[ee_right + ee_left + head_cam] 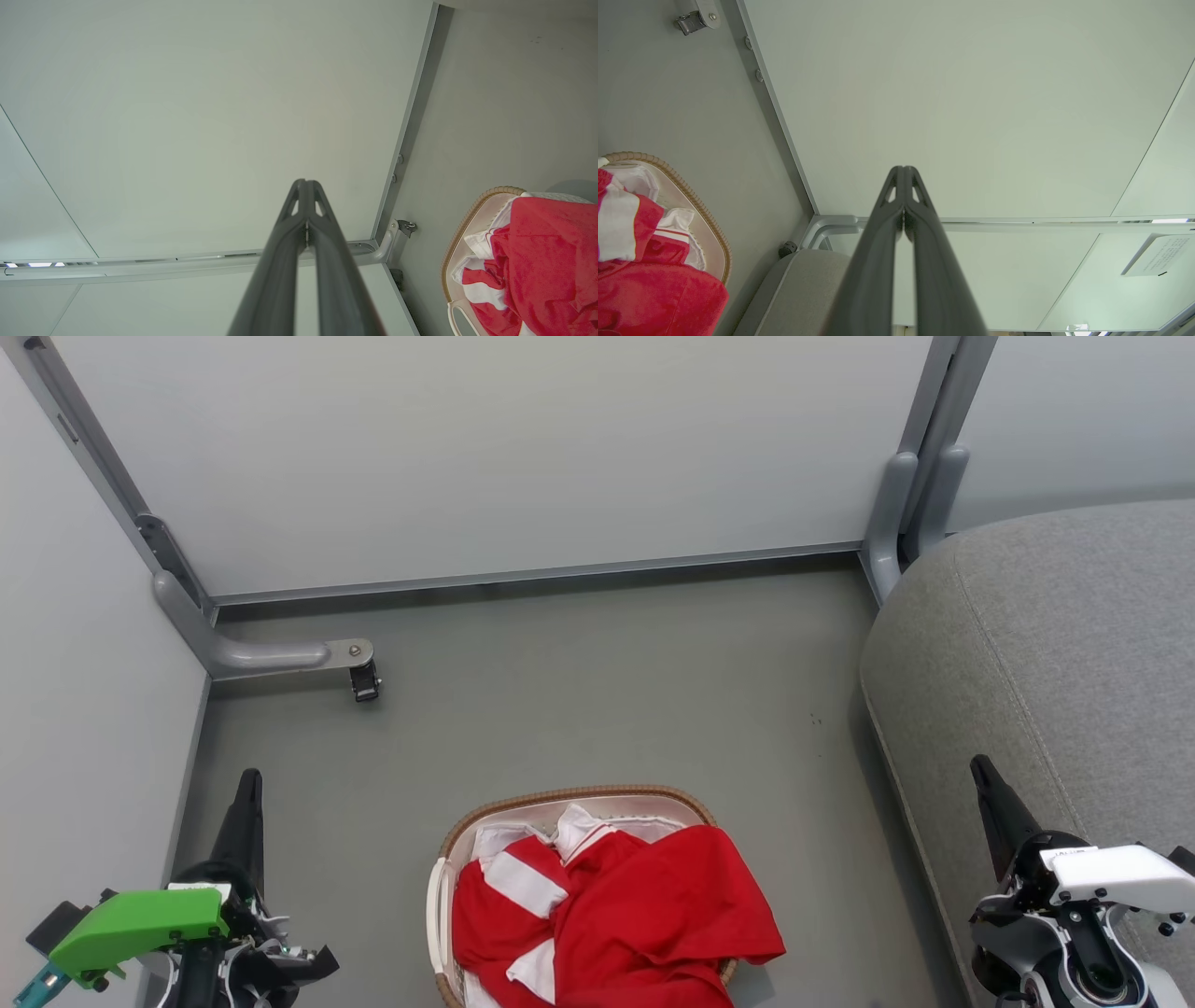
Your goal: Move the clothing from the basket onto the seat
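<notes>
Head view: clothing [653, 905] in basket [560, 795] between closed, empty left gripper [249, 782] and right gripper [982, 770]

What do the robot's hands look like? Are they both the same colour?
Both have two long, dark, pointy fingers with little holes near the tips. The left gripper wears a bright green cover with a teal bit beside it; the right gripper wears a white cover with small black screws.
</notes>
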Controlling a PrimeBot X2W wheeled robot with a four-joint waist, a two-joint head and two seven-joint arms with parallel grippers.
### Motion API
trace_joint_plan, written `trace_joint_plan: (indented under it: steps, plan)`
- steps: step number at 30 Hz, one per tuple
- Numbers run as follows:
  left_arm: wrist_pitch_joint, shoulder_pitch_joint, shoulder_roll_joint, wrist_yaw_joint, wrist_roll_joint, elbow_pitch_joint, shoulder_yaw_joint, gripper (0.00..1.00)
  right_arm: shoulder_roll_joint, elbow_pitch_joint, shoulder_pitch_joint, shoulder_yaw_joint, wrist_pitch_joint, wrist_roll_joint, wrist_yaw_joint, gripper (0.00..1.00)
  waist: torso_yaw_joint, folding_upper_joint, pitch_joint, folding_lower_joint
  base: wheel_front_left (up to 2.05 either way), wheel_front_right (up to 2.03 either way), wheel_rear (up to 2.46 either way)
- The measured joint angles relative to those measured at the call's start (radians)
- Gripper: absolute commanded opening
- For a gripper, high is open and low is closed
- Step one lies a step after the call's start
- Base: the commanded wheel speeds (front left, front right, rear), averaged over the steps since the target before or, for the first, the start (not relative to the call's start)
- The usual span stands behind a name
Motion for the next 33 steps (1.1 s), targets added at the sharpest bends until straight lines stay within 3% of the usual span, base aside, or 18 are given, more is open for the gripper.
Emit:
trace_joint_plan:
  steps: [13,14,15,16,33]
  plan:
    - [0.000,0.001,0.000,0.000,0.000,0.003,-0.001,0.00,0.001,0.003,0.001,0.000,0.000,0.000,0.000,0.00,0.000,0.0000,0.000,0.0000,0.00,0.00,0.00]
    - [-0.001,0.006,-0.002,0.001,0.000,0.012,-0.001,1.00,0.004,0.010,0.007,0.000,0.000,0.000,0.000,1.00,0.000,0.0000,0.000,0.0000,0.00,0.00,0.00]
    - [-0.001,0.012,-0.003,0.001,0.000,0.021,-0.002,0.00,0.006,0.017,0.014,0.001,0.000,0.000,0.000,0.00,0.000,0.0000,0.000,0.0000,0.00,0.00,0.00]
    - [-0.001,0.021,-0.005,0.001,0.000,0.030,-0.003,1.00,0.010,0.028,0.022,0.002,0.000,0.000,-0.001,1.00,0.000,0.0000,0.000,0.0000,0.00,0.00,0.00]
    - [-0.077,0.049,-0.007,0.002,0.060,0.013,-0.075,1.00,0.012,0.019,0.052,0.032,-0.076,-0.063,-0.001,1.00,0.000,0.0000,0.001,0.0000,0.00,0.00,0.00]
